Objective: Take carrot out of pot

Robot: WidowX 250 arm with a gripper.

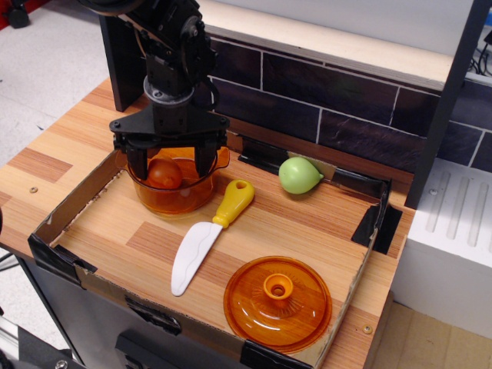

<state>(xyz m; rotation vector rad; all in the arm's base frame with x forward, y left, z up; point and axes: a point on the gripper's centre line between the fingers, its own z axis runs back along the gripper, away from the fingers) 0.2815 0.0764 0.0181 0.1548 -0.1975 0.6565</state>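
no legible writing seen. black gripper [170, 161] spread open, its jaws straddling the small rounded orange-red plastic carrot [164, 174] inside the round translucent orange plastic pot [174, 187], near the low box's back-left wall on the wooden bench [46, 154]. yellow-handled knife right of the pot.

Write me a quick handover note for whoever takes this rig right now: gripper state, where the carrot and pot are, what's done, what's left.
Gripper: open, empty, hanging over the pot with one finger on each side of the carrot; no grasp yet.
Carrot: inside the pot, toward its left side.
Pot: upright in the back left corner of the cardboard tray, uncovered; its lid lies at the front of the tray.
Done: gripper lined up above the carrot.
Left: lower, close on the carrot, lift it out, set it down outside the pot.
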